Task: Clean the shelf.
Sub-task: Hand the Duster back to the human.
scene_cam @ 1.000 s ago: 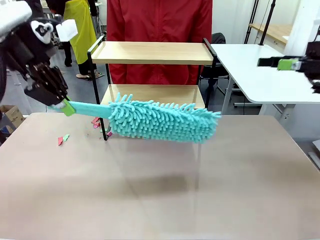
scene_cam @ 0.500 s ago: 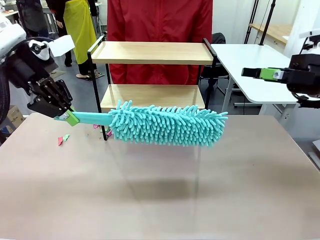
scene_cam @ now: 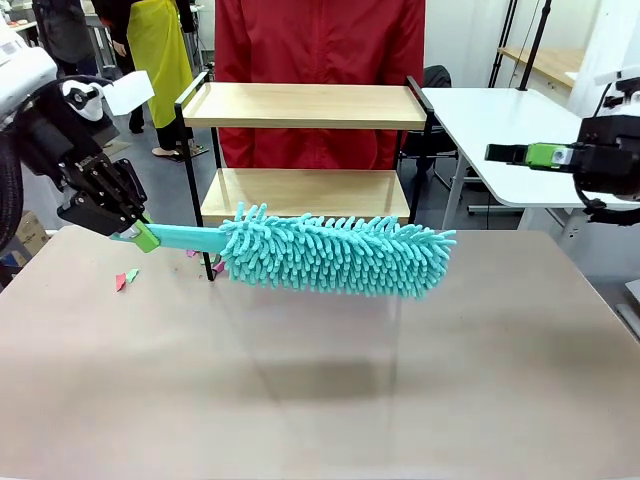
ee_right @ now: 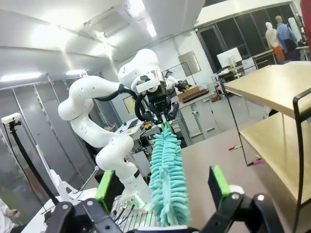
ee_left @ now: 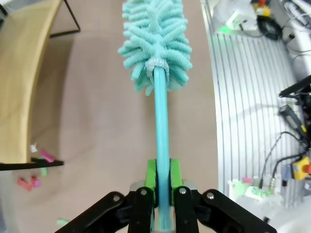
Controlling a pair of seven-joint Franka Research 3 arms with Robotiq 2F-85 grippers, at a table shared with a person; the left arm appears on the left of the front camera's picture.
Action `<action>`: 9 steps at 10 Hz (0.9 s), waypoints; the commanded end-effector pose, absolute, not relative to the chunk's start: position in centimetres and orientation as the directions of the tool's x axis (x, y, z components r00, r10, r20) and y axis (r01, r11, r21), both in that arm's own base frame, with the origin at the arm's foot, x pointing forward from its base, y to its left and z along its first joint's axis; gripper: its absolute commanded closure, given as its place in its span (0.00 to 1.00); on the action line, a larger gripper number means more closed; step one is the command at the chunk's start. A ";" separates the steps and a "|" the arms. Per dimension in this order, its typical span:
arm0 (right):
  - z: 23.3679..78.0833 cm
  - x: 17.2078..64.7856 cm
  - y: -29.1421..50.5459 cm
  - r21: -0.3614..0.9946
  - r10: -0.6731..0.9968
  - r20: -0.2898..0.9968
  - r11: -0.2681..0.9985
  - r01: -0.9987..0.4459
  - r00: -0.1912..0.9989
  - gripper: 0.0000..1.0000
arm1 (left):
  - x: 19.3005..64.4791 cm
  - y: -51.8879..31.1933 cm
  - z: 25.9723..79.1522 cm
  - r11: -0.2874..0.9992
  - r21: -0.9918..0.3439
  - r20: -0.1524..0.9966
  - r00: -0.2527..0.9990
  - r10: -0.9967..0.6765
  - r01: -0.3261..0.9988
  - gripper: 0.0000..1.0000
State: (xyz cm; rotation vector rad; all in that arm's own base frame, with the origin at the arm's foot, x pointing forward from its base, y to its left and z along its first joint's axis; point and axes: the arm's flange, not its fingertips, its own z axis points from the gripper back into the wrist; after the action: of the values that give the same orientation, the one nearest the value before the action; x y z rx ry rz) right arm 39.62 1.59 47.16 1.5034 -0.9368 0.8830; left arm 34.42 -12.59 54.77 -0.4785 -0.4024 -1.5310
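Observation:
The shelf stands at the table's far edge, two light wooden boards in a black frame; one board edge shows in the left wrist view and its corner in the right wrist view. My left gripper is shut on the handle of a teal fluffy duster, held nearly level above the table in front of the lower board. The handle runs between the green pads. My right gripper hovers open at the right, well above the table, nothing between its pads.
A person in a red top stands behind the shelf. Small pink and green scraps lie on the brown table near the shelf's left leg. A white side table stands at the back right.
The duster has come down a little and shifted slightly right. My right gripper has moved left, further into the front view.

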 end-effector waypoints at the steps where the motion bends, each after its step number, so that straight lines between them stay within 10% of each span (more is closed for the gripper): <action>1: 47.4 37.4 3.4 0.276 -0.135 0.951 -0.027 -0.961 0.277 0.00 | 34.4 -12.4 55.0 -0.026 -0.043 0.555 0.002 -0.832 0.999 0.86; 9: 41.8 34.3 7.7 0.187 -0.078 0.980 0.047 -0.981 0.183 0.00 | 34.4 -12.4 55.0 -0.026 -0.043 0.555 0.002 -0.832 0.999 0.86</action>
State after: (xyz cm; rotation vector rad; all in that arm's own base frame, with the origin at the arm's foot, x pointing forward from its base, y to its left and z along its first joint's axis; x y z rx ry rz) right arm 36.45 7.15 43.21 1.3559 -1.1346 0.9885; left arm 34.44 -12.56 54.76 -0.4774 -0.4021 -1.5300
